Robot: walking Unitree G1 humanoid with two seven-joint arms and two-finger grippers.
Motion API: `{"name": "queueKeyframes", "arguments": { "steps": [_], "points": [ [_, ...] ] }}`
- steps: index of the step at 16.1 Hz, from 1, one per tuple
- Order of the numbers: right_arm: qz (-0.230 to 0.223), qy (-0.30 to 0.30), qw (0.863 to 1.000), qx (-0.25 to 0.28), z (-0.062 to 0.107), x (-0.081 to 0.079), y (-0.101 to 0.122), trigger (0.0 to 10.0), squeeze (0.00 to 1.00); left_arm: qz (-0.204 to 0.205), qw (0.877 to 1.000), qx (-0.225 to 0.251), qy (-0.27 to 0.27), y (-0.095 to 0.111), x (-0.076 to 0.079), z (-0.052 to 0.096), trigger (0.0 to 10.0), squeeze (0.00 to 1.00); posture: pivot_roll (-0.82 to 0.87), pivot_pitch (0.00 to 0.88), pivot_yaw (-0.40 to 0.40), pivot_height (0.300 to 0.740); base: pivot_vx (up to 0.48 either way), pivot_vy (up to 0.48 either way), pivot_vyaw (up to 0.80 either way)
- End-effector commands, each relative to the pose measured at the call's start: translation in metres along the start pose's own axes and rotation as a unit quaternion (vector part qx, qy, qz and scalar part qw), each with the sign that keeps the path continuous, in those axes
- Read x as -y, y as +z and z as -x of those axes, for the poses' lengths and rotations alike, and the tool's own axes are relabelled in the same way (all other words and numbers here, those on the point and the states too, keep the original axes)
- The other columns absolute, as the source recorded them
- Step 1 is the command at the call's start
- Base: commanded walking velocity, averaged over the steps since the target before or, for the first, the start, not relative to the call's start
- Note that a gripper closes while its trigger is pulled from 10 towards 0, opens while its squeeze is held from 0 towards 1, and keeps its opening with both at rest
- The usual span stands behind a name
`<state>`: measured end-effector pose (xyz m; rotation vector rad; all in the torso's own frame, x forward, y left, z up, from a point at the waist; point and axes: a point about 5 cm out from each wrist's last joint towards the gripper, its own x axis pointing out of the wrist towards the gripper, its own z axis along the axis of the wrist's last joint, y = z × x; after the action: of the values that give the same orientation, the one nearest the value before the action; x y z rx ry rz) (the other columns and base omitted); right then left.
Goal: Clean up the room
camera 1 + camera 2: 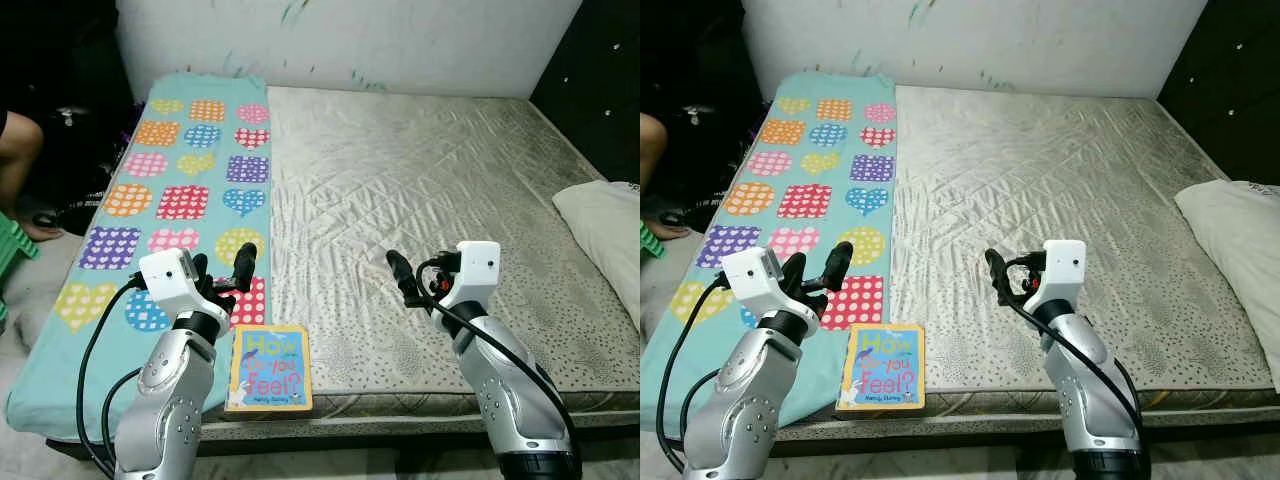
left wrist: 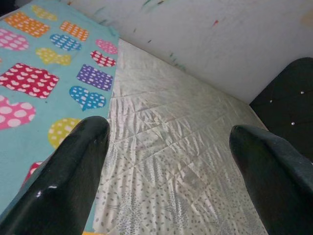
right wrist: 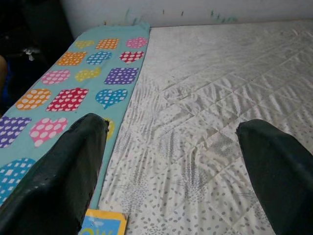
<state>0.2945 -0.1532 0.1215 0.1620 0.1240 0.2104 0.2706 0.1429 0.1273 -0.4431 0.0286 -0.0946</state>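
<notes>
A children's board book [image 1: 268, 369] lies at the bed's [image 1: 420, 200] six-o'clock edge, beside the heart-print blanket [image 1: 170, 190]. Left gripper [image 1: 222, 272] hovers at its eleven o'clock, right gripper [image 1: 405, 280] at two; both jaws open, likely readying a pickup.

a yellow-and-blue children's book [image 1: 268, 369] lies flat, seemingly closed, at the mattress's [image 1: 420, 200] near edge.

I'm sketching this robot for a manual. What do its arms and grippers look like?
Both arms are silver metal with dimpled, rounded segments and black cables looping alongside. Each wrist carries a white boxy camera housing. The left gripper and right gripper each have two long, glossy black fingers.
</notes>
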Motion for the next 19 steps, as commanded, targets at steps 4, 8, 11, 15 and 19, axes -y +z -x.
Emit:
{"name": "queueKeyframes", "arguments": {
  "steps": [4,8,11,15,19],
  "points": [
    [0.009,0.005,1.000,0.008,0.003,0.000,0.003,10.0,0.00,0.002,1.000,-0.008,0.003,-0.004,0.000,0.003,10.0,0.00,-0.08,0.062,-0.051,0.700,0.000,0.000,0.00],
    [0.013,0.008,1.000,0.007,0.004,0.000,0.002,10.0,0.00,0.003,1.000,-0.005,0.007,-0.004,0.001,0.005,10.0,0.00,-0.08,0.062,-0.053,0.681,0.000,0.000,0.00],
    [0.022,0.014,1.000,0.007,0.007,-0.001,0.002,10.0,0.00,0.002,1.000,-0.001,0.014,-0.003,-0.002,0.010,10.0,0.00,-0.08,0.075,-0.050,0.681,0.000,0.000,0.00],
    [0.026,0.020,0.999,-0.010,0.019,0.001,-0.006,10.0,0.00,-0.004,0.999,-0.008,0.036,-0.004,-0.013,0.023,10.0,0.00,-0.08,0.094,-0.060,0.671,0.000,0.000,0.00],
    [0.046,0.032,0.998,-0.033,0.028,0.010,-0.011,10.0,0.00,-0.016,0.998,-0.008,0.062,0.001,-0.025,0.036,10.0,0.00,-0.06,0.128,-0.068,0.647,0.000,0.000,0.00]
  ]
}}
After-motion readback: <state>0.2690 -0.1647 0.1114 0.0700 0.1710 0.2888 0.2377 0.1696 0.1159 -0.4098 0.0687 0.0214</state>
